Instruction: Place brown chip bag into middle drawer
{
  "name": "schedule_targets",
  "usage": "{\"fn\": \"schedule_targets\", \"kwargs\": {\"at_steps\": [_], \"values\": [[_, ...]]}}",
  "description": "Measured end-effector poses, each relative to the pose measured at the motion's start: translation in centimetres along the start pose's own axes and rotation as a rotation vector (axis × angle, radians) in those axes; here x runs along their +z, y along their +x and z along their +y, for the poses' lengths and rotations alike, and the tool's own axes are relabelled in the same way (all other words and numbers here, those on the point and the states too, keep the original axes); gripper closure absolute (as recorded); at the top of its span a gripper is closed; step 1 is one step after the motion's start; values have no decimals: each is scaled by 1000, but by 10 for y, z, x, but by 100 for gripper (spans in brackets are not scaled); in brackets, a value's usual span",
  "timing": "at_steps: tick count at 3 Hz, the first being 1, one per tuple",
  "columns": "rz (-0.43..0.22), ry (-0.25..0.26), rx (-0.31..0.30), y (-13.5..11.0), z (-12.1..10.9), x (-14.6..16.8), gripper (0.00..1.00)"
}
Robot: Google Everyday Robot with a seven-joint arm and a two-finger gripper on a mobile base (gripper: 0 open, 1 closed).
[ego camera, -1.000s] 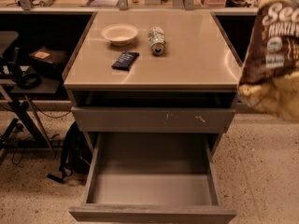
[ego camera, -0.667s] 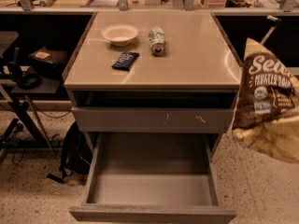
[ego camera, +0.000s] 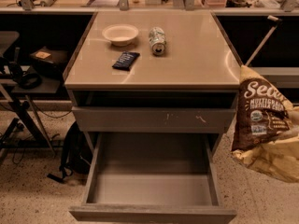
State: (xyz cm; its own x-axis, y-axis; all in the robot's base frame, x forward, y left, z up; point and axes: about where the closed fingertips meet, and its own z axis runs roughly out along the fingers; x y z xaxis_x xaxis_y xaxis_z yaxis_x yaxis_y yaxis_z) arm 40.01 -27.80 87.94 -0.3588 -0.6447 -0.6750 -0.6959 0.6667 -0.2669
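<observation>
The brown chip bag (ego camera: 262, 120) hangs in the air at the right edge of the camera view, beside the cabinet's right side and level with the drawers. Its dark brown top with white lettering is up and its pale yellow bottom is down. My gripper (ego camera: 292, 134) is at the far right, mostly hidden by the bag, with a pale finger pressed across it; it is shut on the bag. The middle drawer (ego camera: 152, 213) is pulled wide open below, to the left of the bag, and its flat grey floor is bare.
Above the open drawer is a closed grey drawer front with pale scratch marks (ego camera: 154, 119). On the countertop (ego camera: 196, 64) lie a white bowl (ego camera: 120, 33), a tipped can (ego camera: 157, 40) and a dark blue packet (ego camera: 126, 60). A black backpack (ego camera: 74, 153) sits on the floor at the left.
The chip bag and gripper have come down along the cabinet's right side, from countertop height to drawer height, and shifted slightly left.
</observation>
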Motion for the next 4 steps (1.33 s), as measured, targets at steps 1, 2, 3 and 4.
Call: {"fn": "schedule_targets", "kwargs": {"at_steps": [1, 2, 3, 4], "values": [[-24, -57, 36, 16, 26, 39, 100], [-78, -176, 82, 33, 90, 128, 100], [-65, -304, 94, 53, 164, 215, 100], [-12, -343, 132, 78, 196, 282, 100]]}}
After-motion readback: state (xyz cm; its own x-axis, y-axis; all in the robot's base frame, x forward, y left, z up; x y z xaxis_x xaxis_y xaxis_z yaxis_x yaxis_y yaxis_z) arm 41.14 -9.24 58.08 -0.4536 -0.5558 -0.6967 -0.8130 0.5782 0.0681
